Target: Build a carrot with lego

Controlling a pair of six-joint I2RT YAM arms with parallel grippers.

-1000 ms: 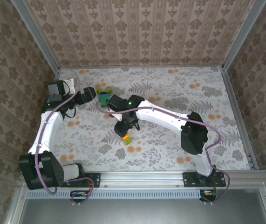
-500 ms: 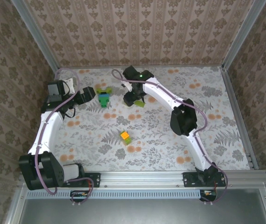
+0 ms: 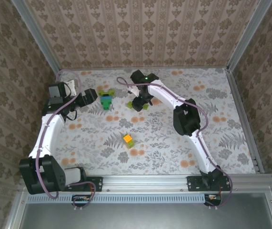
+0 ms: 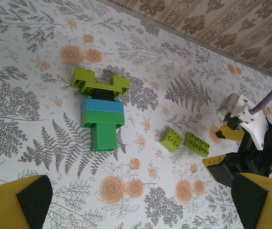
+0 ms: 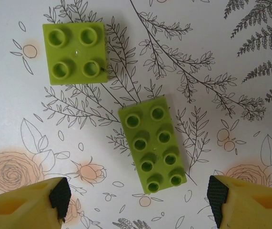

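Note:
The carrot (image 3: pixel 106 99) is a joined cluster lying flat at the far left: a lime-green top, a black bit, a blue brick and a green stem (image 4: pixel 101 112). My left gripper (image 3: pixel 90 98) (image 4: pixel 140 205) is open just left of it, apart from it. My right gripper (image 3: pixel 140 101) (image 5: pixel 139 196) hangs open over two loose lime lego bricks. The long brick (image 5: pixel 152 144) lies just ahead of its fingertips, the square brick (image 5: pixel 75 53) farther off. Both bricks (image 4: pixel 171 140) (image 4: pixel 196 144) also appear in the left wrist view, beside the right gripper (image 4: pixel 220 151).
An orange brick stacked on a lime one (image 3: pixel 128 139) stands alone mid-table. The floral tabletop (image 3: pixel 212 124) is walled at the back and sides. The right arm's links (image 3: pixel 186 119) arch over the right half.
My right gripper has left the orange-and-lime stack mid-table and swung to the far side, over the two lime bricks. The left arm has not moved.

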